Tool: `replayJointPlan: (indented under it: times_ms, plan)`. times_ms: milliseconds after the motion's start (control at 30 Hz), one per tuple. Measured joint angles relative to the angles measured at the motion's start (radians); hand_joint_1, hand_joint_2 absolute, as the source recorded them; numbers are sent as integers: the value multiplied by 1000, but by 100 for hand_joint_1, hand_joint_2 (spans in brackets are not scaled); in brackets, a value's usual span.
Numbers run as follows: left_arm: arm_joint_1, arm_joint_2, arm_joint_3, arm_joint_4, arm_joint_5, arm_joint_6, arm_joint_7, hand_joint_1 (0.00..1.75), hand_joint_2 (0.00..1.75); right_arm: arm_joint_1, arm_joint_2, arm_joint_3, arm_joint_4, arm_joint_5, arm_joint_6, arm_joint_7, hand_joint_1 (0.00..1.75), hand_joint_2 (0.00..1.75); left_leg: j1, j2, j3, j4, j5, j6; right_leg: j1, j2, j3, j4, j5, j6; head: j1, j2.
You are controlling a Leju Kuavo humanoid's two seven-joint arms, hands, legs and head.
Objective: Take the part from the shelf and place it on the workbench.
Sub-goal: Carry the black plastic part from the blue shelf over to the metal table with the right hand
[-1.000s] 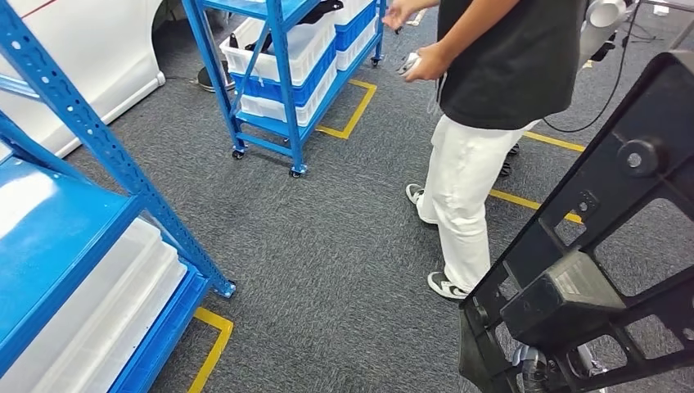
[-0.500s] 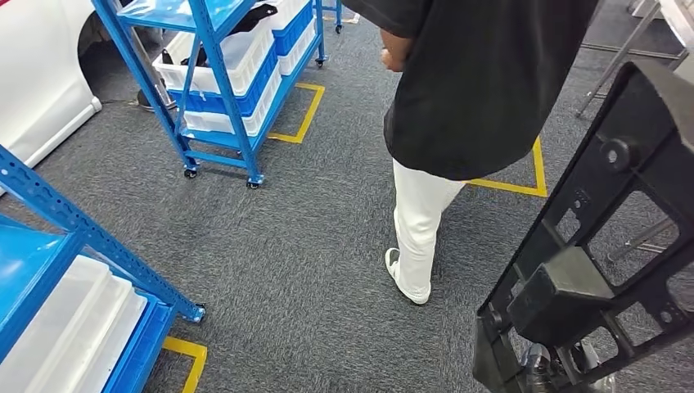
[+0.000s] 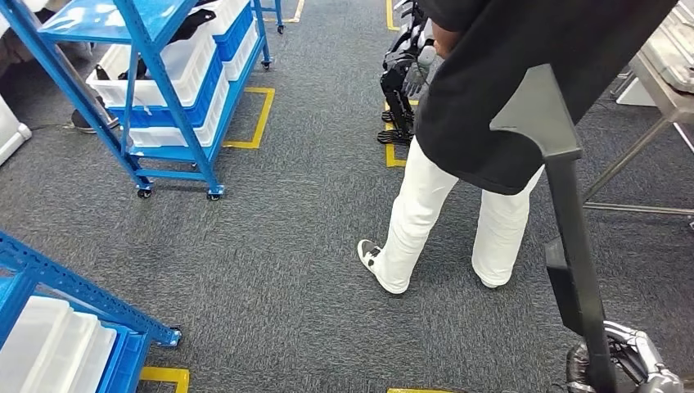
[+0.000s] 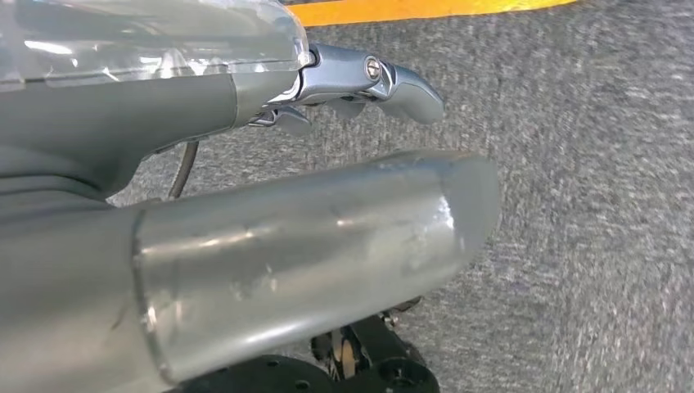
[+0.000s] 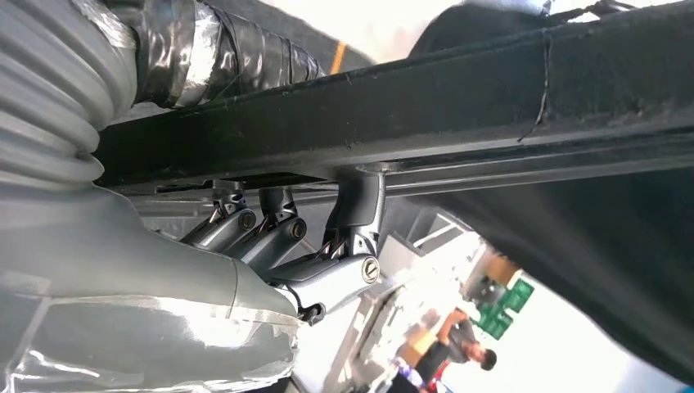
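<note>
The right hand (image 3: 626,364) sat in the lower right of the head view, its fingers (image 5: 282,241) curled around the black part (image 3: 573,270), which rose upright in front of a person (image 3: 491,123). The left hand (image 4: 245,196) held nothing, fingers (image 4: 385,78) apart, over the grey carpet (image 3: 286,246). A blue shelf (image 3: 155,74) stood in the upper left.

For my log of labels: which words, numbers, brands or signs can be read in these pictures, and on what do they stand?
None can be read.
Green sign, far off in the right wrist view: too blurred to read.
Black part, white bins, blue shelf: no text shows.
</note>
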Motion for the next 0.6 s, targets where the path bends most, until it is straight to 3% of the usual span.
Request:
replayJointPlan:
  times_ms: [33, 100, 167, 233, 300, 333, 367, 400, 467, 533, 600]
  plan:
    - [0, 0, 0, 0, 1, 0, 1, 0, 0, 0, 0, 0, -5, -6, 8, -2, 175, 175, -1, 10, 2, 0, -2, -4, 5, -4, 4, -13, -3, -4, 0, 0]
    - [-2, -1, -1, 0, 2, 0, 3, 0, 0, 3, 0, 1, -9, -17, 22, -7, 175, 175, -1, 25, 6, 0, -8, -12, 4, 18, 3, -21, 2, -12, -1, 0]
    - [-4, -2, -1, 0, 4, 0, 3, 0, 0, 4, 1, 2, -11, -22, 29, -9, 175, 175, 1, -6, -5, 36, -38, -20, -4, 37, 8, -33, 10, -23, -1, 0]
    - [-2, -2, -1, 0, 5, 0, 3, 0, 0, 4, 1, 5, -12, -25, 29, -11, 175, 175, 5, -57, -55, 150, -102, -26, -8, 55, 10, -38, 13, -31, -2, 0]
    - [3, -1, 0, 0, 6, 0, 4, 0, 0, 4, 1, 7, -12, -27, 30, -11, 175, 175, 8, -76, -114, 269, -145, -31, -8, 79, 9, -36, 14, -33, -2, 0]
    - [4, -1, 0, 0, 6, 0, 4, 0, 0, 4, 1, 7, -12, -27, 30, -11, 175, 175, 9, -78, -125, 286, -138, -33, -8, 93, 10, -34, 13, -32, -2, 0]
    - [4, -1, -1, 0, 6, 0, 4, 0, 0, 4, 1, 7, -12, -28, 30, -11, 175, 175, 11, -80, -119, 265, -111, -35, -10, 106, 10, -31, 12, -30, -2, 0]
    - [4, -1, -1, 0, 6, 0, 4, 0, 0, 4, 1, 7, -12, -28, 30, -11, 175, 175, 14, -87, -96, 209, -72, -36, -11, 119, 10, -26, 10, -27, -2, 0]
    - [4, -1, -1, -1, 7, 0, 4, 0, 0, 4, 1, 7, -12, -31, 33, -12, 175, 175, 21, -132, -47, 86, -15, -37, -14, 143, 4, -9, 3, -17, -2, 0]
    - [4, -1, 0, -2, 10, 1, 4, 0, 0, 4, 1, 8, -12, -36, 40, -15, 175, 175, 22, -163, -29, 34, -5, -30, -15, 165, -8, 4, 0, -4, -2, 0]
    - [3, -1, -1, -2, 12, 2, 4, 0, 0, 6, 1, 8, -12, -41, 45, -18, 175, 175, 19, -146, -27, 29, -2, -16, -17, 181, -16, 5, 4, 9, -2, 0]
